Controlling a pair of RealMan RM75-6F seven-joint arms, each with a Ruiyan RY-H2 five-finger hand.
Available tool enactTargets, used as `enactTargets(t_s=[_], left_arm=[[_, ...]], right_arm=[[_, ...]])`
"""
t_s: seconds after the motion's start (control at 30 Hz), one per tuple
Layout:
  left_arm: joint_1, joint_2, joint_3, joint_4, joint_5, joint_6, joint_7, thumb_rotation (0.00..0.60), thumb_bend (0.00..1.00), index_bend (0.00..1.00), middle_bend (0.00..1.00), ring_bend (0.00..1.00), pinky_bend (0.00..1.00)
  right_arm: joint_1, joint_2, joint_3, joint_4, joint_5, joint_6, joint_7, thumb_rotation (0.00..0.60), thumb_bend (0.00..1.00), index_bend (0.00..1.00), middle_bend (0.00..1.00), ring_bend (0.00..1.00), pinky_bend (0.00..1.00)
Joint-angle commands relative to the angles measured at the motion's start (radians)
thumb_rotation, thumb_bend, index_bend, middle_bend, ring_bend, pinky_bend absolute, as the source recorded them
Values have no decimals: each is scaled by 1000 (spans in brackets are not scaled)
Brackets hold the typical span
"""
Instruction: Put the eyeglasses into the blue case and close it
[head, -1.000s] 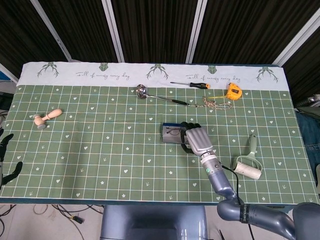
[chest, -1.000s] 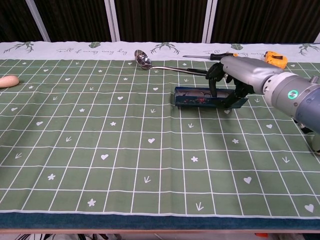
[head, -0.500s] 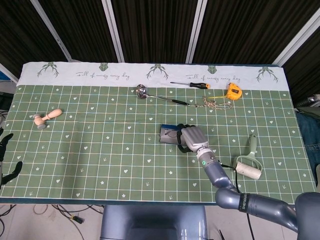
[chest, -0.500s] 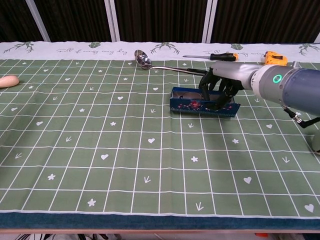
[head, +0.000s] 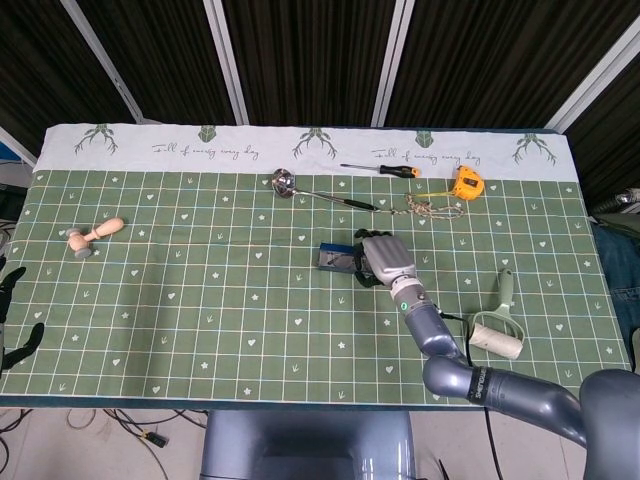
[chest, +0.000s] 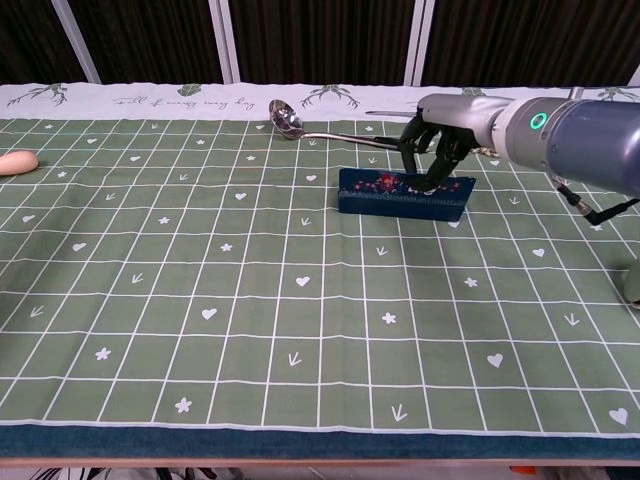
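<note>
The blue case (chest: 400, 194), with a floral pattern on its side, lies on the green grid cloth right of centre; it is open, tilted with its inside facing away from the chest camera. In the head view the blue case (head: 335, 258) shows just left of my right hand (head: 388, 258). My right hand (chest: 432, 150) reaches over the case from the right, and its dark fingers grip the case's right part. Eyeglasses show inside the case in the head view. At the table's left edge, only the dark fingers of my left hand (head: 12, 312) show, apart and holding nothing.
Behind the case lie a metal ladle (head: 283, 181), an orange-handled screwdriver (head: 385, 169), a yellow tape measure (head: 465, 183) and a small chain (head: 432, 208). A lint roller (head: 497, 330) sits at the right front. A wooden tool (head: 92, 235) lies far left.
My right hand tilted the case, which stays open with the glasses visible in the head view. The case shifted slightly left. The left hand stayed still.
</note>
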Motion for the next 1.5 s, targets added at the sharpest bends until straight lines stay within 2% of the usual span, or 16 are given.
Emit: enactTargets(t_s=[0.03, 0.47, 0.97, 1.27, 1.5], left_arm=[[0, 0, 0, 1, 1, 1, 0, 600, 312, 119, 0, 0, 0], [1, 2, -1, -5, 1, 2, -1, 600, 312, 119, 0, 0, 0], [2, 2, 0, -5, 0, 2, -1, 600, 312, 119, 0, 0, 0], [3, 2, 0, -3, 0, 3, -3, 600, 312, 119, 0, 0, 0], [3, 2, 1, -3, 0, 2, -2, 600, 312, 119, 0, 0, 0]], right_arm=[[17, -8, -8, 32, 21, -7, -3, 600, 635, 695, 201, 213, 233], [70, -7, 1, 107, 118, -55, 28, 600, 635, 694, 200, 202, 233], [112, -13, -6, 152, 134, -31, 34, 600, 634, 691, 200, 202, 233], [150, -38, -15, 240, 200, -65, 15, 600, 635, 691, 200, 201, 233], [169, -34, -15, 252, 235, -78, 9, 600, 635, 691, 200, 202, 233]])
